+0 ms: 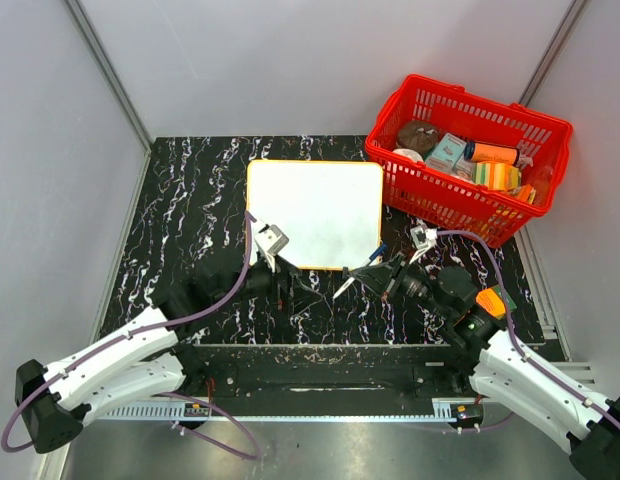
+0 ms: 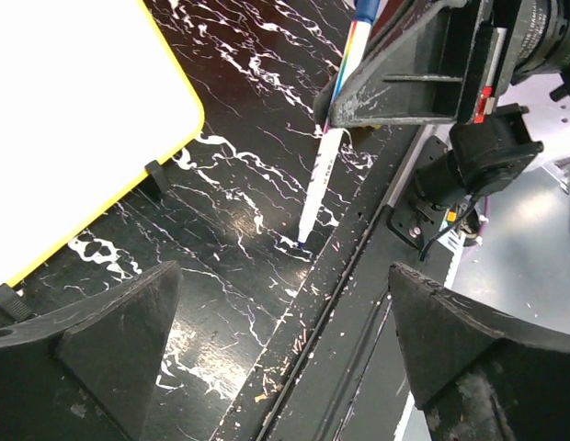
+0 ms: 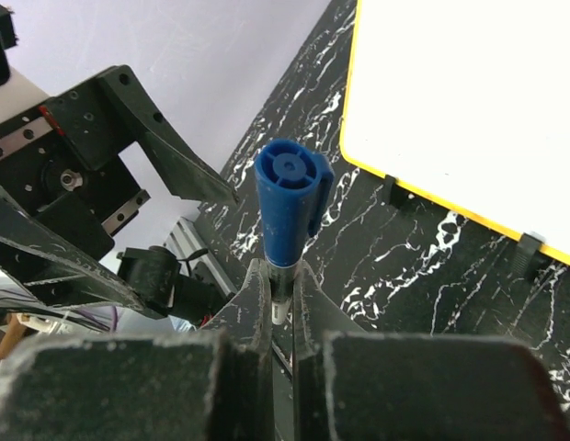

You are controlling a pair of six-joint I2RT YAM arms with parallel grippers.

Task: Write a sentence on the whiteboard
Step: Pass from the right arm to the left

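**Top external view.**
- Flat white rectangular whiteboard (image 1: 315, 212) with rounded corners and a thin orange-yellow frame. Flat on the glossy black, white-veined marble-pattern table (image 1: 190, 200), around mid-table. Smooth, plain white surface.
- Just right of the board: red plastic lattice basket (image 1: 460, 205). Holds assorted boxes and tubs in orange, teal and brown. Print on them too small to read.
- At the board's near edge: left gripper (image 1: 305, 290) and right gripper (image 1: 365, 277), tip to tip and close together. Slim white marker (image 1: 342, 288) with a blue cap, slanted, in the right one.

**Left wrist view.**
- Left gripper (image 2: 285, 367) spread to its widest. Two matte black, scuffed wedge-shaped fingers (image 2: 119, 349) at the lower corners, with nothing between them.
- Ahead: marker (image 2: 320, 179) clamped in the scratched black jaws of the right gripper (image 2: 345, 106). Tilted, with the dark tip well above the table surface.
- White barrel with a rainbow stripe band. Fine print along the barrel not legible.
- Rounded whiteboard corner (image 2: 74, 119) at upper left, well clear of the marker tip. Small black clips under the frame edge.

**Right wrist view.**
- Right gripper (image 3: 280, 294) closed tight on the marker barrel, just below the blue plastic cap (image 3: 290, 207).
- Cap cylindrical, with a side clip and a moulded ring on its flat end.
- Whiteboard (image 3: 469, 101) at upper right, yellow edge toward the gripper, not touching the marker.
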